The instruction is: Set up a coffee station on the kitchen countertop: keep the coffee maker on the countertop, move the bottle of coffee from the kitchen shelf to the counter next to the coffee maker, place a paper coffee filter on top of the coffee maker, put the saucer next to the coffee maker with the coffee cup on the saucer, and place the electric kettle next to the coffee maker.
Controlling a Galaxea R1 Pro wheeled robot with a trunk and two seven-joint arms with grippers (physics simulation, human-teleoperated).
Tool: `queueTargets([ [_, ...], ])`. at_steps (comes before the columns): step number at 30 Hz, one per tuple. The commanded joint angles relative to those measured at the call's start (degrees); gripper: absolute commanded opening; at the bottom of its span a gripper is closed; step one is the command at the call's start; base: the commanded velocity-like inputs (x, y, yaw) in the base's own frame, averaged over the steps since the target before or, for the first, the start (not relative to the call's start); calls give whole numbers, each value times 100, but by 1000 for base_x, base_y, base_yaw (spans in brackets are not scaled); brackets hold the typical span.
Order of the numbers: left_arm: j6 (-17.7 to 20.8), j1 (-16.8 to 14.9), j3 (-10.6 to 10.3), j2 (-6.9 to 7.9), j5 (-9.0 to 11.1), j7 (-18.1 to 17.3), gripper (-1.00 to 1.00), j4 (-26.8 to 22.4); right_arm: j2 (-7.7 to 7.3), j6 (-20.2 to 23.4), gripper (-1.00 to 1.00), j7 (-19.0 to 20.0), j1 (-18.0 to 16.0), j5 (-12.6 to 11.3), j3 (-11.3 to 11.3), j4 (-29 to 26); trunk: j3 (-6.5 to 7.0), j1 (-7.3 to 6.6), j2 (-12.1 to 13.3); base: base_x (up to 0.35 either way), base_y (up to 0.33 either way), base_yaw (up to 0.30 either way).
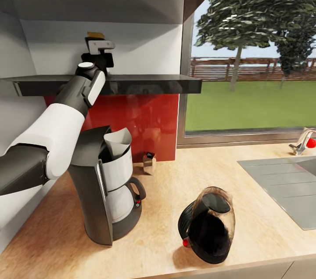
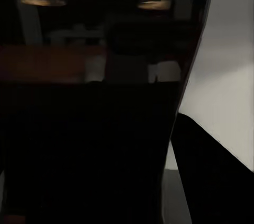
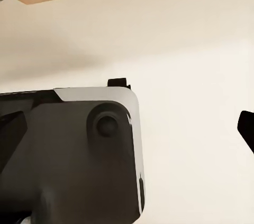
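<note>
Fingers of left gripper [image 1: 97, 52]: up on the kitchen shelf [image 1: 145, 83] in the upper left of the head frame, wrapped about the bottle of coffee [image 1: 95, 35] — only its tan-gold cap peeks above the wrist; whether they are pressed tight on it I cannot tell
Left wrist frame: dark flared bottle body [image 2: 95, 128] very close to the lens, pale wall at the right edge, one dark finger [image 2: 211, 176] in the lower right
Right gripper: one dark fingertip [image 3: 247, 128] at the right edge of the right wrist frame, over a pale surface; apart or together — cannot tell
Coffee maker [image 1: 107, 186]: upright on the kitchen countertop [image 1: 166, 213], lower left of the head frame, directly under the left arm
Paper coffee filter [image 1: 116, 140]: off-white cone standing in the top of the machine's basket
Small shiny box [image 1: 149, 162]: on the counter by the red backsplash, just right of the machine
Electric kettle [image 1: 210, 224]: standing upright near the counter's front edge, lower centre, well apart from the machine
Sink [image 1: 285, 182]: at the right edge, tap [image 1: 302, 140] behind it
</note>
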Motion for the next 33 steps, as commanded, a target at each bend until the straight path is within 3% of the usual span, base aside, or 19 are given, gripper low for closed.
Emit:
queueTargets([
  [1,34,1,-29,9,19,41,-100,217,-1,-21,100,27,-2,-61,41,8,-4,5,4,0,0,0],
  [21,98,1,-48,34,20,38,-100,207,15,-28,100,27,-2,-61,41,1,-4,5,4,0,0,0],
  [33,494,1,-71,44,11,37,-100,-398,11,-28,100,27,-2,-67,41,1,-4,5,4,-60,0,0],
])
